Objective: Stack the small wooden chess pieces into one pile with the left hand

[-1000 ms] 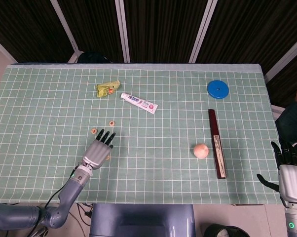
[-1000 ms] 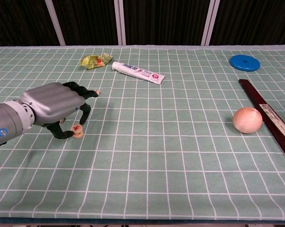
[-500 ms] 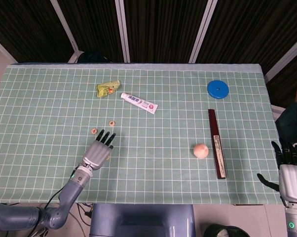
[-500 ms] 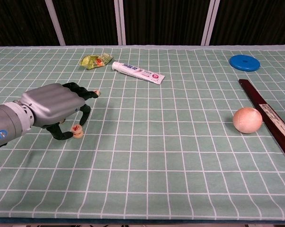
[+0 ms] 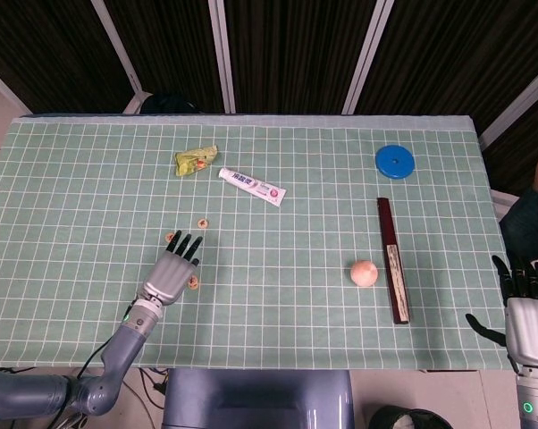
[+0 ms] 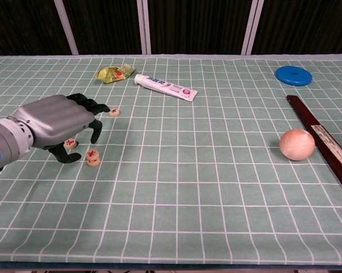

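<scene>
- backdrop: dark slatted wall panels with pale diagonal struts, behind a table (image 5: 358,322) under a green mat ruled in a white grid.
- left hand (image 5: 168,275): grey back, dark fingers (image 6: 94,106), low over the mat near the table's front left. fingers curled downward with gaps between them. in the chest view a wooden chess piece (image 6: 71,143) sits under the palm by the thumb; whether it is pinched or only lying there, i cannot tell.
- stacked chess pieces (image 6: 92,157): a small pile of round wooden discs, red mark on top, standing on the mat just right of the left hand, apart from the fingertips. it shows in the head view at the hand's right edge (image 5: 193,281).
- loose chess piece (image 6: 114,112): lies flat, beyond the left hand's fingertips, toward the toothpaste tube.
- further chess piece (image 5: 169,237): just beyond the fingertips on the left in the head view.
- toothpaste tube (image 5: 252,187): white, lying slantwise, well beyond the left hand.
- crumpled wrapper (image 5: 196,160): yellow-green, just left of the tube's cap end.
- blue disc (image 5: 394,162): flat, far right of the tube.
- dark wooden bar (image 5: 392,259): long, with a pale label, lying front to back on the right side.
- round peach-coloured ball (image 5: 364,273): just left of the bar.
- right hand (image 5: 524,308): off the table's front right corner, fingers pointing upward and parted, holding nothing.
</scene>
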Controlling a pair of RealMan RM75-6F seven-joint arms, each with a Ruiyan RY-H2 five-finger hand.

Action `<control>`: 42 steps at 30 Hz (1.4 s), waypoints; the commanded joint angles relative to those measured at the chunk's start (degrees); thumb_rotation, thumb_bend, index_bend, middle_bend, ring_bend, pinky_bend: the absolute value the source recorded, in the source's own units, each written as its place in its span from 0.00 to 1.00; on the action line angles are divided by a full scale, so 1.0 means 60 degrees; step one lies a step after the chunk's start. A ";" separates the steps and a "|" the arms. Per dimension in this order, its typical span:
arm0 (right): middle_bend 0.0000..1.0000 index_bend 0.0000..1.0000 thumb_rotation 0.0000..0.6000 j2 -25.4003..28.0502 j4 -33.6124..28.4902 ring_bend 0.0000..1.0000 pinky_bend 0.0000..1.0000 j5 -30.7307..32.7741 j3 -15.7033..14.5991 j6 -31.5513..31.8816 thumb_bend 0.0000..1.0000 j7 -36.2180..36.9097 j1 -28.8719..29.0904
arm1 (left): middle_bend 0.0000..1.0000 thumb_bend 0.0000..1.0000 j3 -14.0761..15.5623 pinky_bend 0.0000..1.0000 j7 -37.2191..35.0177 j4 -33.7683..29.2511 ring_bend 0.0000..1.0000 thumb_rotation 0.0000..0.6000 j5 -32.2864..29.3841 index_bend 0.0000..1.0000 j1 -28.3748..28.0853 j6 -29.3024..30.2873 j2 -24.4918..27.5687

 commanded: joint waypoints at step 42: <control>0.01 0.09 1.00 -0.0119 0.0030 0.00 0.00 0.0091 0.0117 0.0147 0.23 -0.0011 -0.0030 | 0.00 0.31 0.0101 0.00 0.0256 0.0055 0.00 1.00 0.0141 0.44 0.0114 -0.0041 -0.0121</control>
